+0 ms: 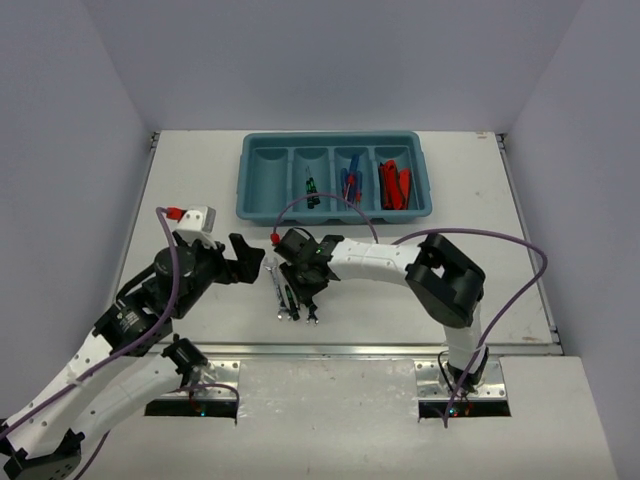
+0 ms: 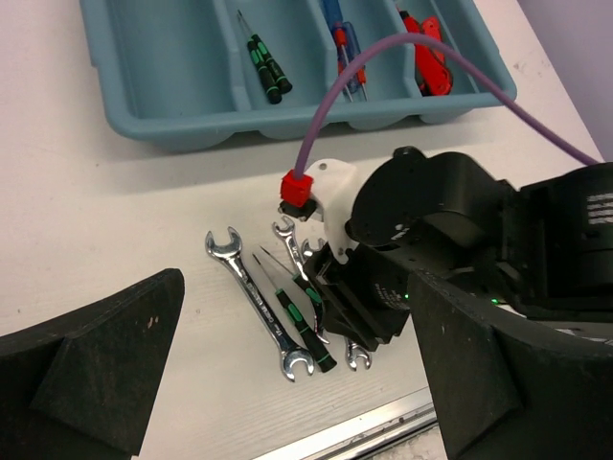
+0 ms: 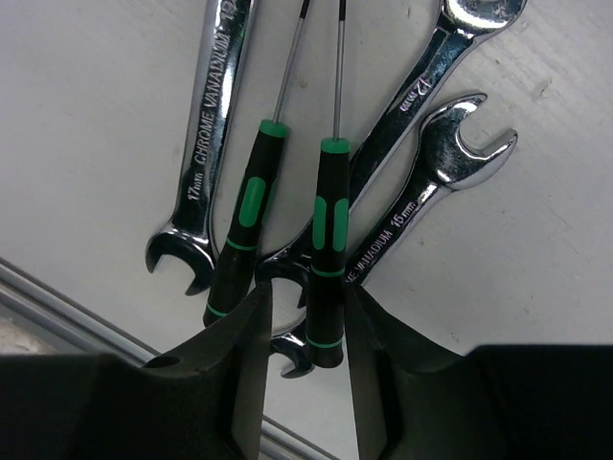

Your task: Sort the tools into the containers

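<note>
1. Grip: the right gripper (image 3: 306, 302) is partly closed astride the handle of one green-black driver (image 3: 329, 240), low down by the butt. A sliver of gap shows on one side, so I can't tell if it's clamped yet.
2. Neighbours: a second driver (image 3: 244, 225) lies just beside it, and both sit among the wrenches (image 3: 213, 115). The pads look clear of the second handle, but only just.
3. To do it well: finish the squeeze before lifting, then go straight up. Watch that the shaft doesn't drag a wrench or roll the other driver.
4. With a butt-end grip the tip will likely droop, so lift slowly.
5. The left gripper (image 1: 250, 262) hangs wide open with nothing in it, just left of the pile. It's close to the right wrist.
6. Target: the tray (image 1: 335, 211) is at the far side of the table (image 1: 200, 180). The matching drivers (image 1: 312, 188) lie in the second compartment from the left. The leftmost has nothing in it, and my guess is that's for the wrenches.
</note>
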Robot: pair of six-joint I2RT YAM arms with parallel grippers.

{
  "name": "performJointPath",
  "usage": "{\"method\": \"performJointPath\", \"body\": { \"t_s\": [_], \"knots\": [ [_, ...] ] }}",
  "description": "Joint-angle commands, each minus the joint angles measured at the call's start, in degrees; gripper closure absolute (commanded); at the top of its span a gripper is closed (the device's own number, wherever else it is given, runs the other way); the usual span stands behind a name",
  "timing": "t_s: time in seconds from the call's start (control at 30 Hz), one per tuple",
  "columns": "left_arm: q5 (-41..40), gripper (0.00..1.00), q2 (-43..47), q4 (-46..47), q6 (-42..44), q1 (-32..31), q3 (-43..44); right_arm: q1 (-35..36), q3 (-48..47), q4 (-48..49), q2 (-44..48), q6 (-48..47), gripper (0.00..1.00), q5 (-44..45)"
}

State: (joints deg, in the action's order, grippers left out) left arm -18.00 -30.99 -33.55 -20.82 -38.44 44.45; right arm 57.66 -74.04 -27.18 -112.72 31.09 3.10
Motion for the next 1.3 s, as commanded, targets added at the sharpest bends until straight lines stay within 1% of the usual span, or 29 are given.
{"method": "performJointPath", "body": {
  "t_s": [0.0, 0.07, 0.13, 0.23, 0.37, 0.43, 0.5, 0.53, 0.6, 0.63, 0.7, 0.73, 0.77, 0.83, 0.87, 0.9, 0.97, 1.0, 1.03, 1.07, 1.1, 1.17, 1.2, 1.27],
  "knots": [
    [-0.63, 0.00, 1.92, 3.31, 0.77, 0.20, 0.28, 0.79, -5.44, -3.95, -2.23, -2.35, 0.67, 0.53],
    [-0.57, 0.00, 2.27, 3.31, 0.69, 0.27, 0.20, 0.93, -5.74, -4.15, -3.26, -2.16, 0.70, 0.89],
    [-0.58, 0.00, 2.70, 3.31, 0.64, 0.25, 0.20, 0.96, -6.11, -4.50, -3.96, -1.82, 0.75, 1.84],
    [-0.45, 0.00, 3.40, 3.40, 0.69, 0.20, 0.03, 1.13, -5.50, -4.12, -3.83, -1.47, 0.79, 3.23],
    [0.21, 0.00, 3.32, 3.75, 0.83, 0.20, 0.03, 1.14, -5.37, -4.25, -3.11, -0.84, 0.90, 4.32],
    [0.22, 0.00, 2.93, 3.81, 0.90, 0.24, 0.09, 1.14, -4.81, -3.66, -2.15, -0.43, 0.92, 4.62],
    [0.08, 0.00, 1.94, 3.59, 0.96, 0.21, 0.20, 1.22, -3.43, -2.72, 0.88, 0.26, 1.00, 5.14],
    [0.07, 0.00, 1.90, 3.57, 0.96, 0.20, 0.28, 1.15, -3.39, -2.71, 1.01, 0.44, 1.00, 5.54],
    [-0.42, 0.00, 1.41, 2.94, 0.34, 0.35, 1.31, 0.67, -1.76, -2.76, 6.11, 1.40, 1.00, 7.00],
    [0.15, 0.00, 1.37, 2.22, -1.92, 0.38, 1.90, 0.39, 0.53, -2.43, 9.70, 2.32, 1.00, 7.43],
    [2.90, 0.00, 1.63, 0.80, -9.06, 0.38, 2.99, -0.08, 6.99, -1.16, 18.19, 4.28, 1.00, 7.44],
    [7.13, 0.00, 2.37, 2.80, -10.54, 0.30, 0.41, -0.09, 10.49, 2.95, 21.83, 4.90, 1.00, 6.79],
    [13.66, 0.00, 3.95, 8.20, -12.78, 0.36, -1.79, -0.16, 13.65, 5.47, 28.45, 6.05, 1.00, 4.47],
    [20.94, 0.00, 5.85, 20.39, -16.76, 0.38, -9.00, -0.68, 23.37, 14.01, 36.34, 7.70, 1.00, 0.31],
    [26.10, 0.00, 6.20, 25.89, -18.50, 0.33, -12.18, -0.95, 28.63, 17.59, 41.73, 8.17, 1.00, -3.27],
    [30.54, 0.00, 5.85, 30.87, -19.94, 0.29, -15.69, -1.16, 31.90, 21.34, 46.14, 8.34, 1.00, -6.38],
    [37.88, 0.00, 3.37, 46.95, -24.06, 0.26, -19.82, -1.24, 34.95, 24.48, 52.45, 7.94, 1.00, -10.15],
    [39.74, 0.00, 1.90, 54.05, -25.73, 0.18, -21.69, -1.26, 35.46, 25.10, 54.07, 7.71, 1.00, -10.89],
    [41.54, 0.00, -0.71, 57.68, -27.59, 0.12, -22.57, -1.31, 35.88, 25.28, 55.61, 7.48, 1.00, -11.65],
    [43.07, 0.00, -1.40, 58.77, -27.90, 0.02, -23.01, -1.24, 36.24, 25.50, 57.13, 7.39, 1.00, -12.74],
    [44.04, 0.00, -4.65, 63.64, -29.18, -0.51, -22.99, -1.24, 36.61, 25.85, 58.91, 7.34, 1.00, -14.16],
    [44.39, 0.01, -8.17, 67.43, -28.95, -2.02, -22.13, -1.24, 36.87, 25.90, 60.66, 7.32, 1.00, -15.54],
    [44.54, 0.03, -11.61, 69.68, -28.49, -2.87, -21.59, -1.24, 37.48, 26.21, 61.74, 7.32, 1.00, -16.55],
    [44.63, 0.10, -14.26, 72.38, -28.14, -3.68, -21.03, -1.17, 37.92, 26.69, 62.73, 7.10, 1.00, -17.82]
  ]
}}
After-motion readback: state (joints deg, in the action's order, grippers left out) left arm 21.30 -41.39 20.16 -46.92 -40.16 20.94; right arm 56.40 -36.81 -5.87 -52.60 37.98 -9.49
